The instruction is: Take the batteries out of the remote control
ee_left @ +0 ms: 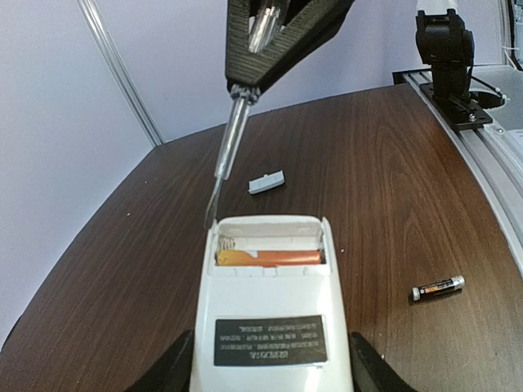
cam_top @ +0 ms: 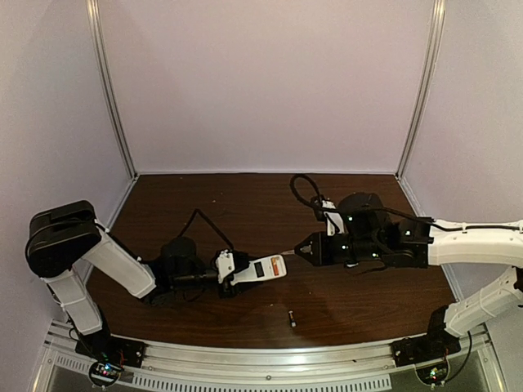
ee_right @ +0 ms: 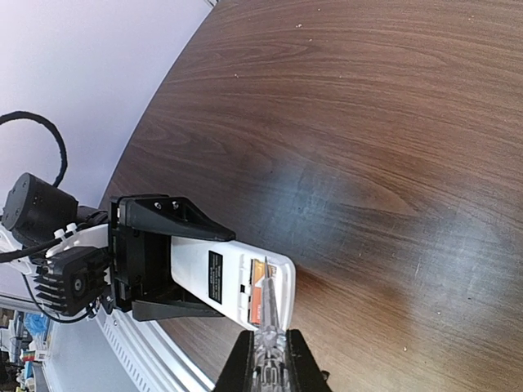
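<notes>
On the dark wooden table (ee_left: 392, 163), the remote control (ee_left: 270, 327) is held back-up and clamped at both sides by the left gripper (cam_top: 231, 272), its battery bay uncovered. The right gripper (ee_left: 270, 49) is closed on a slim screwdriver (ee_left: 231, 135), whose tip is poised at the open end of the bay. A small white plastic piece (ee_left: 265, 181) lies on the table just beyond the handset. The orange battery (ee_left: 274, 258) is seated in the bay's nearer slot, while the dark battery (ee_left: 437, 287) lies loose on the wood to the right, well clear.

Trouble is judged most likely from the pry itself. The handset could be twisted or pushed out of the clamp if the blade is pressed too hard. The rounded cell could be skated over, so that the spring (ee_left: 226, 242) is scraped. A battery popped free too sharply could be sent rolling toward the table's near edge.

Whether the blade tip touches the remote cannot be told: it appears beside the corner from the left wrist and over the bay from the right wrist. The button face is turned down and hidden, the left fingers are cut off by the frame, and the label (ee_left: 270, 340) cannot be read.
</notes>
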`<act>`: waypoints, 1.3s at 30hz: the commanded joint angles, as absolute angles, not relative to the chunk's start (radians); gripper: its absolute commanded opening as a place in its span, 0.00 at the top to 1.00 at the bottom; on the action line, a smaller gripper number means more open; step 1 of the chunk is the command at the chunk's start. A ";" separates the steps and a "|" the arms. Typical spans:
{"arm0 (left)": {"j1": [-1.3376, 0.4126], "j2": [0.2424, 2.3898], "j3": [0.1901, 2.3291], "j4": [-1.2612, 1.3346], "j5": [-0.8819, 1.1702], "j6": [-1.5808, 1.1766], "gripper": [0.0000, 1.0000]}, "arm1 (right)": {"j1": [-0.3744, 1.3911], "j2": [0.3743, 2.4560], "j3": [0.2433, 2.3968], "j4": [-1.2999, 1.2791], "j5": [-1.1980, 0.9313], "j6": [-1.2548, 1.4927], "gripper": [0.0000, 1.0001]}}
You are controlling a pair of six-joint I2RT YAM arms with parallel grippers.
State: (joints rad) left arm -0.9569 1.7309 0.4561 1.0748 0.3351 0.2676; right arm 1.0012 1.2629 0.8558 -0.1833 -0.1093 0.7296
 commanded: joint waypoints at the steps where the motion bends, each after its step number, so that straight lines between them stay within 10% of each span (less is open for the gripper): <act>1: -0.951 1.705 0.445 1.167 0.328 0.251 1.00 | 1.007 1.252 0.881 -0.211 -0.117 0.770 1.00; 39: -0.951 1.723 0.441 1.201 0.318 0.273 1.00 | 1.010 1.357 0.990 -0.363 -0.160 0.796 1.00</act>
State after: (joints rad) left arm -0.9543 1.7279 0.4416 1.1252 0.3054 0.2626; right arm 1.0046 1.3415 0.9657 -0.3328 -0.1627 0.8127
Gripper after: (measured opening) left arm 0.570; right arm 0.119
